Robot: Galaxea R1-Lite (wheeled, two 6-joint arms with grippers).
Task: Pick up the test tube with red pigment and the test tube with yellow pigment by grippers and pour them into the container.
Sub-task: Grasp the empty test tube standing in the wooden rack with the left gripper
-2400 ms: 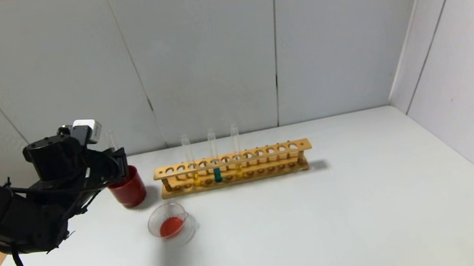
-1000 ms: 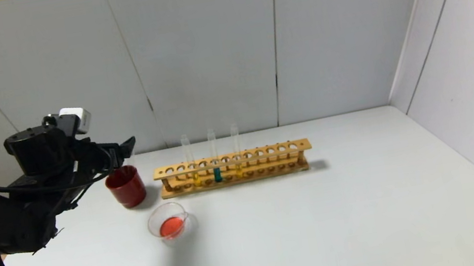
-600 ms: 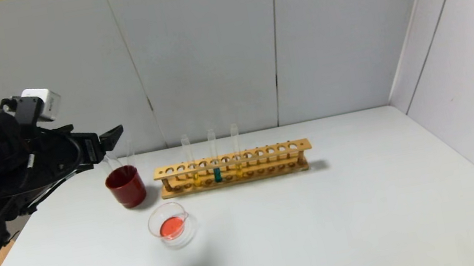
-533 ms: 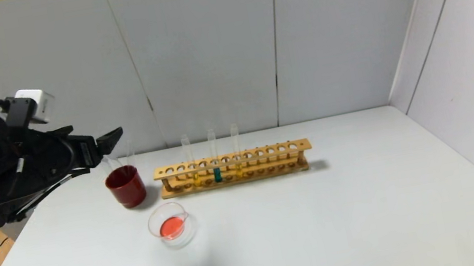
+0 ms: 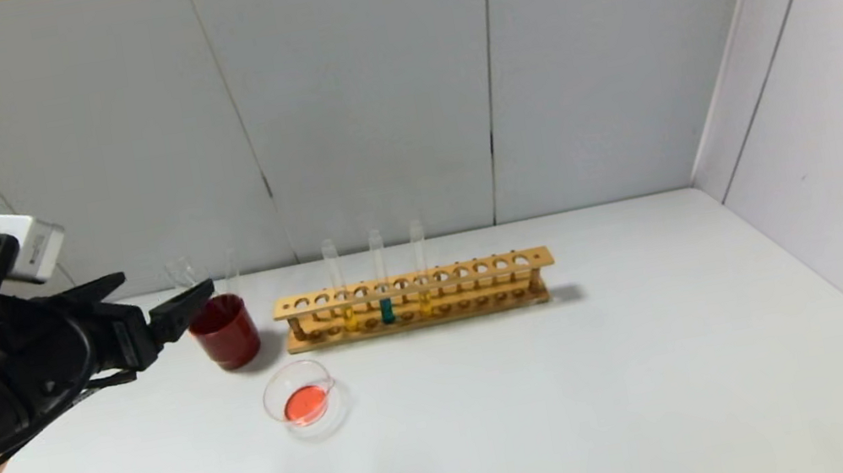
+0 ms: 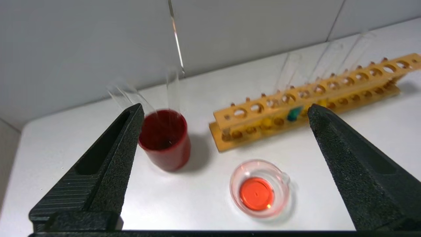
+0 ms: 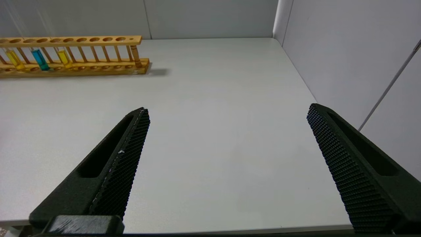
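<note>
- Our black two-fingered left gripper (image 5: pixel 144 317) hangs at the table's left edge beside the opaque dark red cup (image 5: pixel 224 331), jaws spread wide and holding nothing.
- Two empty clear glass tubes (image 5: pixel 184 274) lean in that cup; we judge it a bin for spent tubes.
- The low round clear glass dish (image 5: pixel 304 399) holds red-orange liquid, so we judge the red pour done.
- The slim glass tube of deep golden-yellow liquid (image 5: pixel 421 271) stands in the long wooden rack (image 5: pixel 415 298), right of a green-liquid tube (image 5: pixel 381 277) and a paler yellow tube (image 5: pixel 336 285), close neighbours that crowd any grasp.
- Our right gripper (image 7: pixel 227 138) is parked well above bare table, jaws wide, holding nothing.
</note>
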